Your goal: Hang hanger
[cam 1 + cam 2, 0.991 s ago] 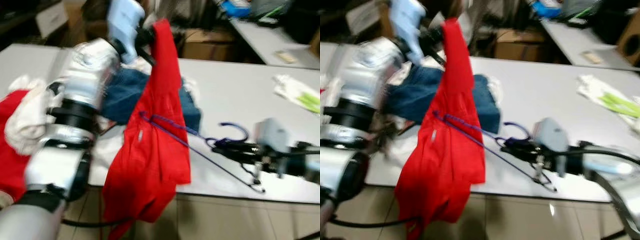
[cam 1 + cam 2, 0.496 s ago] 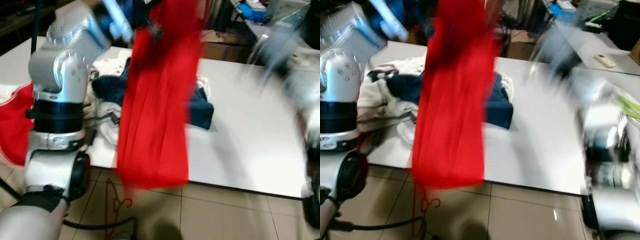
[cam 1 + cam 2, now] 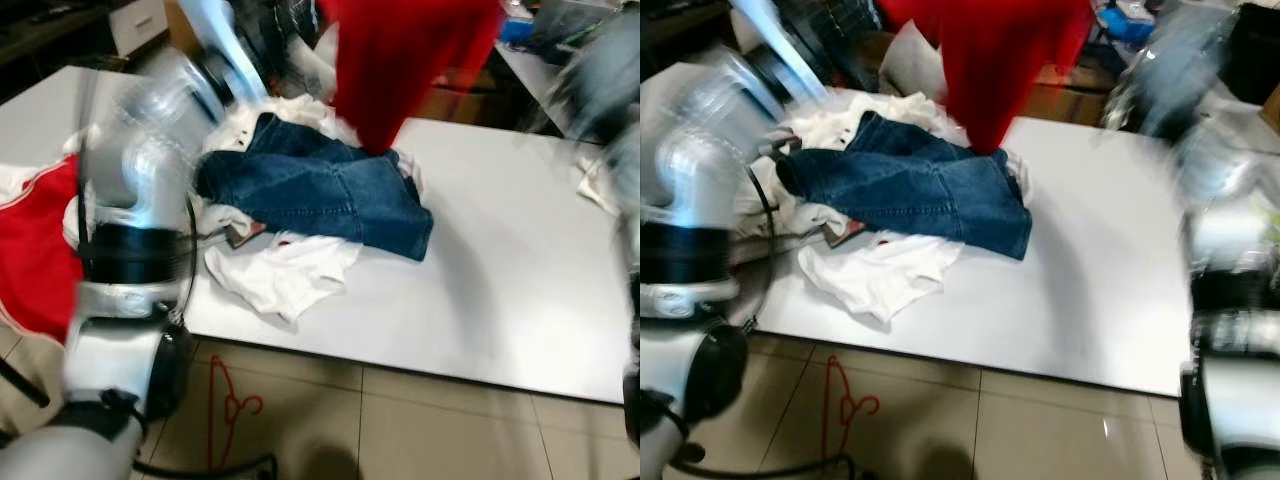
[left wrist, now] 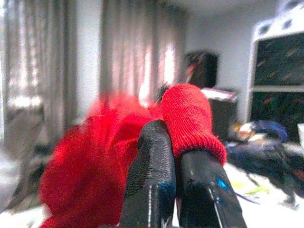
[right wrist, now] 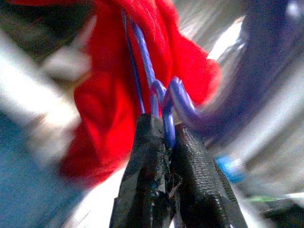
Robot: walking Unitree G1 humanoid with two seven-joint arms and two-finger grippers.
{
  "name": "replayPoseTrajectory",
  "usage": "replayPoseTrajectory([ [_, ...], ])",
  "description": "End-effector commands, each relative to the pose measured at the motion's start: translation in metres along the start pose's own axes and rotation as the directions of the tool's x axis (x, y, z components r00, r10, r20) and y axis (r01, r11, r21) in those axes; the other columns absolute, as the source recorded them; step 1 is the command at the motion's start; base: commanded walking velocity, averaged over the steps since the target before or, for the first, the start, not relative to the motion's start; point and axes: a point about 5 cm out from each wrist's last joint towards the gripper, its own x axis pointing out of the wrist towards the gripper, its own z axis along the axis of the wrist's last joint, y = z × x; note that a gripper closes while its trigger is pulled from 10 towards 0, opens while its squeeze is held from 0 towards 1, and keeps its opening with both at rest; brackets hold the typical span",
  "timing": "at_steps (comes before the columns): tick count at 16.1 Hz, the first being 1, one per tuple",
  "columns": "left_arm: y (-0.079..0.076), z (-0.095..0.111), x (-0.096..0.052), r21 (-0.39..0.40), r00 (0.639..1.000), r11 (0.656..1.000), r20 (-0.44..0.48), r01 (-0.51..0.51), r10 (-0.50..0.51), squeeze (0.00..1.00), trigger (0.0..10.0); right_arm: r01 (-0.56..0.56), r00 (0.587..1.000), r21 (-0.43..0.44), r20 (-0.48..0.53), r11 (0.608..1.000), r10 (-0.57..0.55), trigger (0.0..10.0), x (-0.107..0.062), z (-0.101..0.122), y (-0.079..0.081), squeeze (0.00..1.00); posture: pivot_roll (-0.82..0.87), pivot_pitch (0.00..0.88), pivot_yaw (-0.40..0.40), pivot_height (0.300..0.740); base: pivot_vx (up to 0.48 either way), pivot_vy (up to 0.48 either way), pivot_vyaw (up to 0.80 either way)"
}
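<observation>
A red garment (image 3: 410,60) hangs high over the white table (image 3: 500,280), its top cut off by the upper edge of the eye views. My left gripper (image 4: 173,156) is shut on a fold of the red garment (image 4: 190,118). My right gripper (image 5: 164,142) is shut on the neck of a blue wire hanger (image 5: 183,102), whose wire runs into the red garment (image 5: 109,104). Both arms are raised and blurred, the left arm (image 3: 140,200) on the left and the right arm (image 3: 1220,200) on the right.
A pair of blue jeans (image 3: 320,190) lies on white clothes (image 3: 280,275) on the table. A red cloth (image 3: 35,240) hangs over the left table edge. A red hanger (image 3: 230,405) lies on the tiled floor. Boxes and another table stand behind.
The red garment has been lifted from hanging past the table edge to high above the table. Both arms have risen with it, and the jeans now lie uncovered.
</observation>
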Motion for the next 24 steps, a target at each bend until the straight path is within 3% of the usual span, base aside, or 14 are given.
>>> replayPoseTrajectory([
  [1,-0.002,-0.007,0.004,0.044,0.999,0.999,-0.032,-0.029,0.03,0.0,10.0,-0.096,0.995,-0.027,-0.012,0.995,0.095,10.0,-0.006,-0.002,0.007,0.0,-0.1,0.0,-0.052,0.74,0.0,0.0,0.0],
  [2,-0.002,-0.034,0.005,0.089,0.988,0.993,-0.129,-0.075,0.086,0.0,10.0,-0.283,0.957,-0.043,-0.085,0.958,0.278,10.0,-0.03,-0.021,0.033,0.0,-0.11,0.0,-0.044,0.74,0.0,0.0,0.0],
  [4,0.0,-0.059,0.004,0.15,0.968,0.981,-0.2,-0.125,0.154,0.0,10.0,-0.42,0.899,0.01,-0.136,0.908,0.417,10.0,-0.057,-0.033,0.051,0.0,-0.11,0.0,-0.036,0.74,0.0,0.0,0.0],
  [7,0.027,-0.094,-0.012,0.316,0.904,0.919,-0.274,-0.238,0.328,0.0,10.0,-0.523,0.837,0.067,-0.145,0.85,0.527,10.0,-0.097,-0.02,0.045,0.0,-0.14,0.0,-0.008,0.74,0.0,0.0,0.0],
  [9,0.036,-0.114,-0.034,0.412,0.874,0.902,-0.382,-0.129,0.299,0.0,10.0,-0.588,0.793,0.087,-0.137,0.804,0.594,10.0,-0.112,-0.006,0.044,0.0,-0.15,0.0,0.001,0.74,0.0,0.0,0.0],
  [10,0.039,-0.133,-0.056,0.431,0.823,0.902,-0.515,0.006,0.241,0.0,10.0,-0.616,0.769,0.106,-0.133,0.781,0.625,10.0,-0.121,0.004,0.041,0.0,-0.15,0.0,0.001,0.74,0.0,0.0,0.0],
  [11,0.039,-0.146,-0.081,0.365,0.767,0.92,-0.629,0.141,0.132,0.47,10.0,-0.603,0.781,0.129,-0.105,0.787,0.615,10.0,-0.125,0.015,0.036,0.0,-0.15,0.0,0.001,0.74,0.0,0.0,0.0],
  [12,0.037,-0.147,-0.088,0.312,0.758,0.936,-0.647,0.165,0.082,1.0,10.0,-0.592,0.791,0.138,-0.088,0.794,0.605,10.0,-0.125,0.019,0.033,0.0,-0.15,0.0,0.0,0.74,0.0,0.0,0.0],
  [14,0.022,-0.139,-0.11,0.154,0.735,0.955,-0.673,0.254,-0.087,1.0,10.0,-0.551,0.825,0.163,-0.041,0.818,0.564,10.0,-0.126,0.025,0.027,0.0,-0.14,0.0,-0.008,0.74,0.0,0.0,0.0],
  [17,-0.004,-0.119,-0.143,-0.025,0.63,0.906,-0.711,0.422,-0.313,1.0,10.0,-0.486,0.858,0.212,-0.071,0.848,0.509,10.0,-0.124,0.024,0.026,0.0,-0.14,0.0,-0.02,0.74,0.0,0.0,0.0],
  [18,-0.018,-0.103,-0.149,-0.11,0.645,0.89,-0.65,0.442,-0.401,1.0,10.0,-0.452,0.865,0.259,-0.106,0.854,0.49,10.0,-0.123,0.017,0.029,0.0,-0.13,0.0,-0.026,0.74,0.0,0.0,0.0],
  [20,-0.033,-0.068,-0.147,-0.236,0.791,0.885,-0.398,0.402,-0.466,1.0,10.0,-0.365,0.897,0.34,-0.123,0.867,0.426,10.0,-0.118,0.009,0.036,0.0,-0.12,0.0,-0.035,0.74,0.0,0.0,0.0],
  [22,-0.026,-0.059,-0.133,-0.097,0.935,0.973,-0.274,0.208,-0.227,1.0,10.0,-0.202,0.966,0.42,-0.062,0.885,0.25,10.0,-0.104,0.012,0.042,0.0,-0.12,0.0,-0.043,0.74,0.0,0.0,0.0],
  [24,-0.022,-0.064,-0.127,-0.039,0.965,0.998,-0.257,0.046,-0.055,1.0,10.0,-0.101,0.989,0.457,-0.054,0.884,0.141,10.0,-0.098,0.016,0.044,0.0,-0.12,0.0,-0.043,0.74,0.0,0.0,0.0],
])
